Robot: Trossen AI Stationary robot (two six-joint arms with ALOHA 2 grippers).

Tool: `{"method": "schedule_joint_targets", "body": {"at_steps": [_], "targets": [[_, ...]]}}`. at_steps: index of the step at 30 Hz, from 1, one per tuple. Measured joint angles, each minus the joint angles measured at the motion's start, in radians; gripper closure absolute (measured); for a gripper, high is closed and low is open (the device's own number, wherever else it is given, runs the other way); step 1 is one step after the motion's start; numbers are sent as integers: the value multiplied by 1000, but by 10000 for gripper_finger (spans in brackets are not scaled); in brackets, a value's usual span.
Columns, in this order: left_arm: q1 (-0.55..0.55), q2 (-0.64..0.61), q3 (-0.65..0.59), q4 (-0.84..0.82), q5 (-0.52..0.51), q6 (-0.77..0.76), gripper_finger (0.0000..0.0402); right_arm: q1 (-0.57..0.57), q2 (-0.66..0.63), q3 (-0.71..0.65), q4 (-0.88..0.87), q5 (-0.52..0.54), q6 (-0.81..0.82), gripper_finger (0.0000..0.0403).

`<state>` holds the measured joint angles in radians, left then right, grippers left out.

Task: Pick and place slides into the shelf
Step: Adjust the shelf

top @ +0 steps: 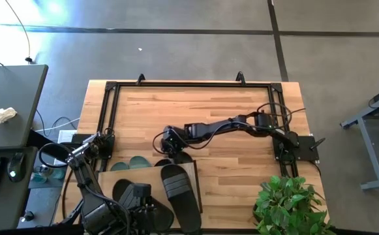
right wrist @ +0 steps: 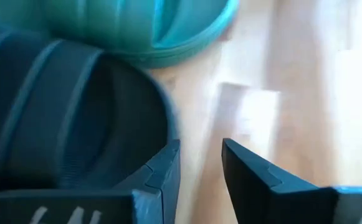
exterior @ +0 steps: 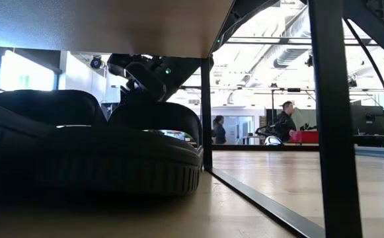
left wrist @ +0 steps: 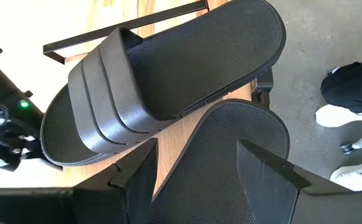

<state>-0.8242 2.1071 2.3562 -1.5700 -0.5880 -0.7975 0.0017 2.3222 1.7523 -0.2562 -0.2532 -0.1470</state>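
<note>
High view: shelf (top: pixel 111 176) at near left of table (top: pixel 196 108); one black slide (top: pixel 179 189) flat on its top board; green slides (top: pixel 132 162) showing at its far edge. Left gripper (top: pixel 140 199) over second black slide (top: pixel 151 217) at near edge; right gripper (top: pixel 171 145) just beyond shelf.

Low view: black slides (exterior: pixel 92 152) on lower level, under top board.

Left wrist view: fingers (left wrist: pixel 137 180) apart, astride second slide's sole (left wrist: pixel 243 162).

Right wrist view: fingers (right wrist: pixel 162 171) narrowly parted, holding nothing, beside black slide (right wrist: pixel 68 124) and green slide (right wrist: pixel 149 28).
</note>
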Motion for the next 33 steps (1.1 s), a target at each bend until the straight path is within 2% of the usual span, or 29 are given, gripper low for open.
{"method": "schedule_joint_targets", "body": {"at_steps": [9,17,24,33], "targets": [[0,0,0,0,0,0,202,8,-39,1,-29,176,-60,295],[0,0,0,0,0,-1,202,-24,-58,0,-119,218,-64,295],[0,0,0,-1,1,-1,202,-34,-165,1,-228,327,-122,295],[0,0,0,-1,-1,8,202,-35,-301,1,-386,382,-123,310]]}}
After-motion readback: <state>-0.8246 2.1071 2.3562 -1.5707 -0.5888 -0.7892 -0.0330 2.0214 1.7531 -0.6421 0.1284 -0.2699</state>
